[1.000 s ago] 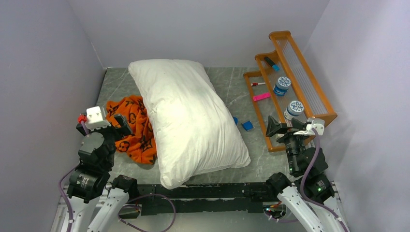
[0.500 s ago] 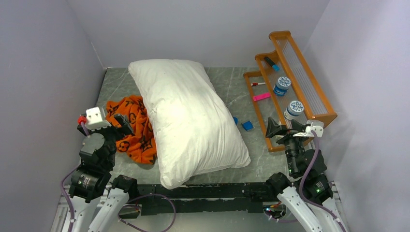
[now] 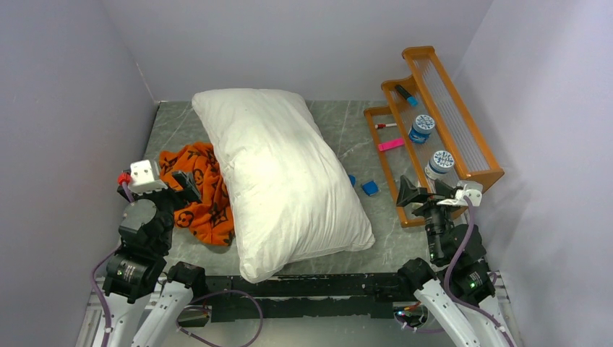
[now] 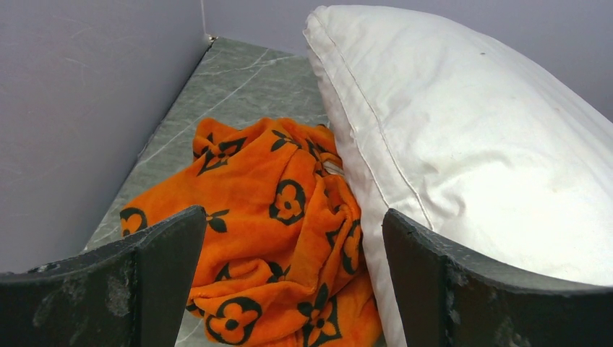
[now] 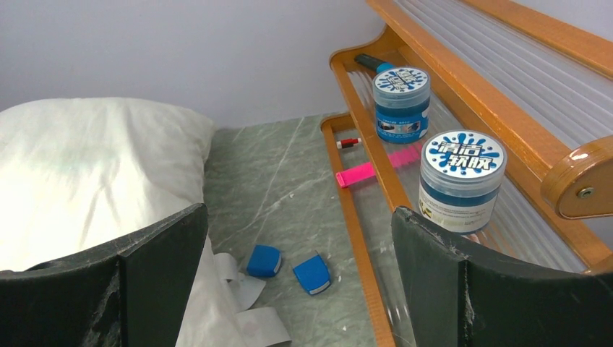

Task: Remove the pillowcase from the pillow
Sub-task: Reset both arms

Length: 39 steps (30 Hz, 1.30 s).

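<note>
Orange soft fabric printed with dark brown flower and circle motifs, the pillowcase (image 3: 199, 194), lies in a crumpled heap near the left edge of the grey-green marbled worktop (image 3: 340, 137). It is fully clear of the large plump plain white pillow (image 3: 285, 181) and only touches that cushion's left flank. The pillow stretches diagonally from the far-left corner toward the middle of the near edge, and no orange shows anywhere on its upper face. Whether a fold of the cover is trapped under its side cannot be told from these views. The left end effector (image 3: 182, 189) hovers at the near side of the heap with its jaws spread wide and nothing between them, the fabric and the pillow's seam showing through the gap in the wrist view. The right end effector (image 5: 300, 210) is likewise wide open and empty near the right edge, just beside the orange wooden rack (image 3: 463, 137) and well apart from the pillow. By these signs the stripping step looks complete and the task is at or very near its end. The next move probably calls only for both arms to draw back toward the near edge without snagging the loose cloth, or for a light tug to the left if an edge proves pinned.
</note>
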Available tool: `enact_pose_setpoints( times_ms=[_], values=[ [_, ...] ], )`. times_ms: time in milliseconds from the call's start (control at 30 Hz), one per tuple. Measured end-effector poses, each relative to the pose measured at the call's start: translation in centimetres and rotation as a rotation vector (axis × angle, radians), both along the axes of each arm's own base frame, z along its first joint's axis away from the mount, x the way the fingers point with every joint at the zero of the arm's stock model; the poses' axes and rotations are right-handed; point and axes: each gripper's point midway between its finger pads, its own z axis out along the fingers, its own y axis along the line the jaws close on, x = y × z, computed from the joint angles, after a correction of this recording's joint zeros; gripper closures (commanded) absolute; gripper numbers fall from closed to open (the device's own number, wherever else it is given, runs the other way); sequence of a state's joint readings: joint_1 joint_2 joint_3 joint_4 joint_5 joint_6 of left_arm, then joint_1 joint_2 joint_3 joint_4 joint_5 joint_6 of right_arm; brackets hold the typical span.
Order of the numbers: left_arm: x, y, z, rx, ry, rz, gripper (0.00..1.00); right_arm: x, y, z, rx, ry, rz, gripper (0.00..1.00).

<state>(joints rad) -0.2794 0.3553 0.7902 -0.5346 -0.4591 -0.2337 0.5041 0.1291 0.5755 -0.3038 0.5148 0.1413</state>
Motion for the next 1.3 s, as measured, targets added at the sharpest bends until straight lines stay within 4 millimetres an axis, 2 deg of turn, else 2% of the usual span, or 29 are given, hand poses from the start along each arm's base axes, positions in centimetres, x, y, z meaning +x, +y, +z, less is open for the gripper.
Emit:
enact_pose_setpoints(
  times_ms=[400,1300],
  values=[
    [0.34,-0.46,0.11,-0.001,-0.002,-0.022,0.04,-0.07,-0.27,0.43,0.009,-0.019,-0.010,0.00],
    [0.66,-0.68,-0.24,0.002,0.010,-0.029,0.04,0.04,-0.22,0.09,0.005,-0.018,-0.007,0.00]
  ],
)
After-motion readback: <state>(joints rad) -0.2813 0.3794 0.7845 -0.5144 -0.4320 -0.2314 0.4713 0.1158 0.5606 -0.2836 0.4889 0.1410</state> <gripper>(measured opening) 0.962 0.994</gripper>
